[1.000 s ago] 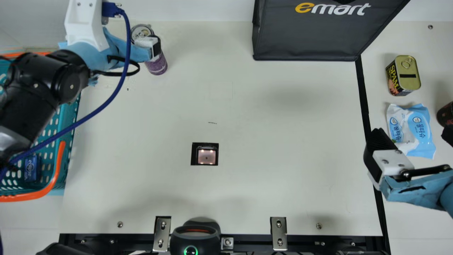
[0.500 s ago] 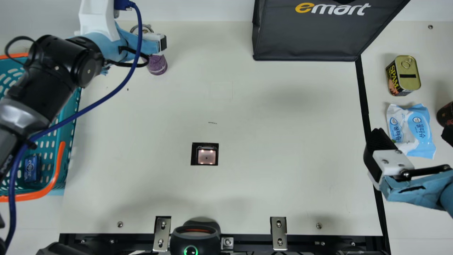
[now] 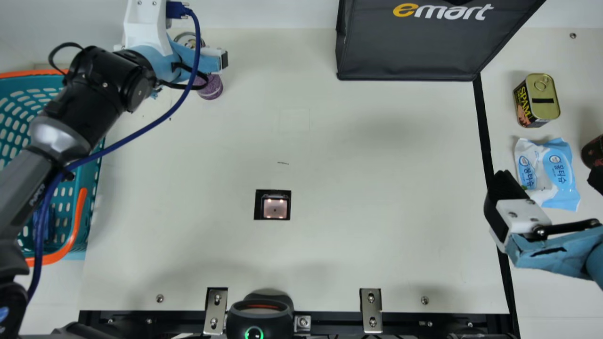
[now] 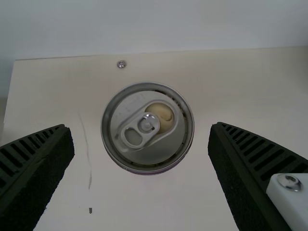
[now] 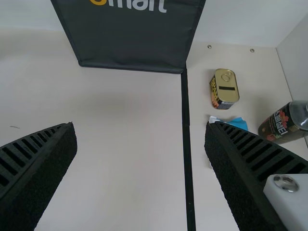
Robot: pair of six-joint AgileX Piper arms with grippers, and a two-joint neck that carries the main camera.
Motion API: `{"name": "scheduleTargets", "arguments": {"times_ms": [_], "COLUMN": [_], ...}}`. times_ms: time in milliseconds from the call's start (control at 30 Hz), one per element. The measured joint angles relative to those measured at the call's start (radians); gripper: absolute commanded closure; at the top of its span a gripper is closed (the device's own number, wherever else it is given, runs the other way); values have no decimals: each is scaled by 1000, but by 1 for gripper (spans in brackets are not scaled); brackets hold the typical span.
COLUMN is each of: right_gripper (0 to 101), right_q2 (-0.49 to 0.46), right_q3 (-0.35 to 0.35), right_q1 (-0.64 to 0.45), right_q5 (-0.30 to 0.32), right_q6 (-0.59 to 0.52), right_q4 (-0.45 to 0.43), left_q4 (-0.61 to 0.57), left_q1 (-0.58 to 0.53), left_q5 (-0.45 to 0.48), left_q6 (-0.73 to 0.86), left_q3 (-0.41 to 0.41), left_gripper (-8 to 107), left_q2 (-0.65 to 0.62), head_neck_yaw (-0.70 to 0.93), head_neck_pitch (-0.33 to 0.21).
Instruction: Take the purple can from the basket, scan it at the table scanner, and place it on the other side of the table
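The purple can (image 3: 213,87) stands upright on the cream table (image 3: 377,165), outside the teal basket (image 3: 92,176), near the table's far edge on the robot's left. The left gripper (image 3: 212,61) is over it in the main view; in the left wrist view its 2 ribbed fingers are spread wide, with the can's silver lid and ring pull between them, touching neither. A blue box (image 3: 49,226) lies in the basket, partly behind the arm's blue cable (image 3: 136,132). The table scanner (image 3: 274,208) is set into the table, with 4 small lights glowing at its corners. The right gripper (image 3: 551,181) has its 2 fingers spread apart too, holding nothing, beyond the black strip (image 3: 481,117) from the can. Past that strip are a gold-lidded tin (image 3: 546,101), a blue and white packet (image 3: 558,174) and a dark bottle (image 5: 286,122), while a black bag (image 3: 405,47) stands at the far side
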Motion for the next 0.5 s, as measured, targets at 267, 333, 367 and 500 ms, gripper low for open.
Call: {"name": "scheduleTargets", "arguments": {"times_ms": [267, 333, 367, 500], "right_gripper": [6, 6, 6, 6], "right_q2": [0, 0, 0, 0], "right_q3": [0, 0, 0, 0], "right_q1": [0, 0, 0, 0], "right_q5": [0, 0, 0, 0], "right_q6": [0, 0, 0, 0], "right_q4": [0, 0, 0, 0], "left_q4": [13, 13, 15, 15], "left_q1": [0, 0, 0, 0], "left_q5": [-58, -66, -70, -69], "left_q6": [-10, -8, -8, -8], "left_q3": [36, 43, 45, 45], "left_gripper": [9, 9, 9, 9], "left_q2": [-4, -9, -11, -11], "head_neck_yaw": [0, 0, 0, 0], "head_neck_pitch": [2, 0, 0, 0]}}
